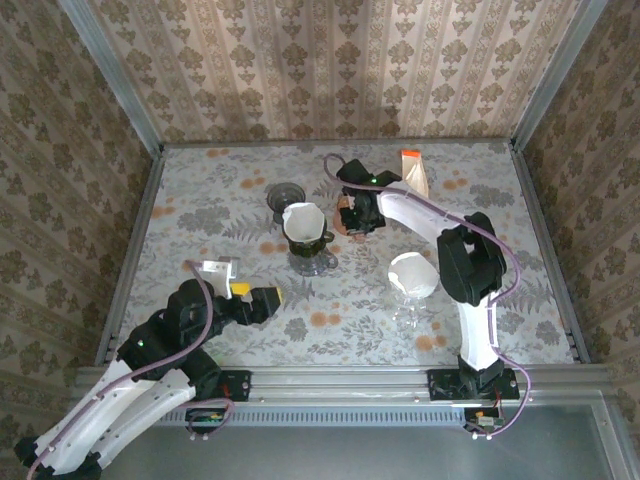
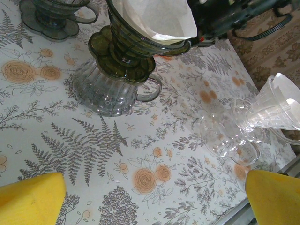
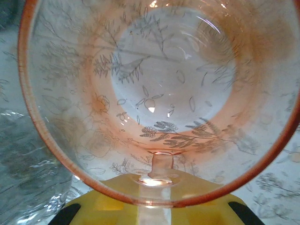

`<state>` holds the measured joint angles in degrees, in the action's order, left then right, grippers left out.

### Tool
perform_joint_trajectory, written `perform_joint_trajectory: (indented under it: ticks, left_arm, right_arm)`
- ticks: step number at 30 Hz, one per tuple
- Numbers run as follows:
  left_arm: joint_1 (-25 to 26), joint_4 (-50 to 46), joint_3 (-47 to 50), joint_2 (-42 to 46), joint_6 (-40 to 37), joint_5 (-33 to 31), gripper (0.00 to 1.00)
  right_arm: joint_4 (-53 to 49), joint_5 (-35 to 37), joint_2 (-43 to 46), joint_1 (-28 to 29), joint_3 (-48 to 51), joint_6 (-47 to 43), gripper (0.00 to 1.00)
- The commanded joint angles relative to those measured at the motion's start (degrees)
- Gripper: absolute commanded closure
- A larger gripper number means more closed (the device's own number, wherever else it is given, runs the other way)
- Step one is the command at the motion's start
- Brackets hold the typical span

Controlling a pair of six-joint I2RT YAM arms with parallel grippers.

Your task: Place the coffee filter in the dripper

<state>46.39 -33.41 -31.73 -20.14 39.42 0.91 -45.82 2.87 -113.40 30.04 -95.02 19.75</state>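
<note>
**Left tool**: nearest item, high over the near-left of the worktop. Released: its yellow fingers are spread wide, with nothing between them and nothing touched. It faces the stacked vessels beyond.

**Clear dripper**: right of centre, seated on a clear server. Mouth up, white inside. Well apart from both tools.

**Coffee filter**: white paper cone near the worktop centre, already seated in the dark dripper. Its long axis is about upright, with the open mouth up and the narrow end down inside the dripper. Its upper edge stands proud of the dripper's rim.

**Dark dripper**: smoky green, ribbed, with a scalloped base flange. It rests on a ribbed glass carafe whose handle is turned toward the right arm's side.

**Right tool**: just beyond and to the right of the filter stack. Clenched: its yellow fingers are drawn close together on the pink cup, gripping it by the handle. The wrist camera looks into the cup's open mouth.

**Second dark dripper**: stands on the worktop, beyond and left of the stack.

**Orange-and-white packet**: farthest item, near the back edge.
</note>
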Motion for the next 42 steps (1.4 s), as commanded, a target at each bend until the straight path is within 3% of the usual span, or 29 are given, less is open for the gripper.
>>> perform_joint_trajectory:
  ticks: [1, 11, 17, 22, 30, 35, 42]
  left_arm:
    - [-0.43, 0.07, -0.18, 0.88, 0.74, 0.41, 0.00]
    - [-0.51, -1.25, -0.80, 2.21, 0.22, -1.03, 0.00]
    - [-0.61, -2.28, -1.06, 3.26, 0.22, -2.08, 0.00]
    - [-0.64, -2.80, -0.97, 3.62, 0.34, -2.58, 0.00]
    - [-0.69, -3.60, -1.23, 3.62, 0.51, -3.51, 0.00]
    - [-0.74, -3.32, -0.97, 3.49, 0.75, -3.89, 0.00]
    - [-0.81, -4.20, -1.50, 3.18, 0.75, -3.90, 0.00]
  right_arm:
    - [0.70, 5.15, 8.44, -0.25, -1.07, 0.69, 0.92]
    - [3.21, 6.63, 31.84, 2.98, 10.33, 4.86, 0.93]
    - [2.02, 10.39, 46.55, 15.01, 18.10, 5.97, 0.93]
    - [-2.27, 11.10, 53.22, 25.37, 21.76, 8.38, 0.93]
    - [-6.11, 9.71, 51.75, 40.43, 29.69, 14.00, 0.93]
    - [2.87, 3.44, 46.39, 40.80, 38.58, 16.28, 0.93]
    - [6.87, 0.77, 36.60, 40.14, 39.86, 15.00, 0.93]
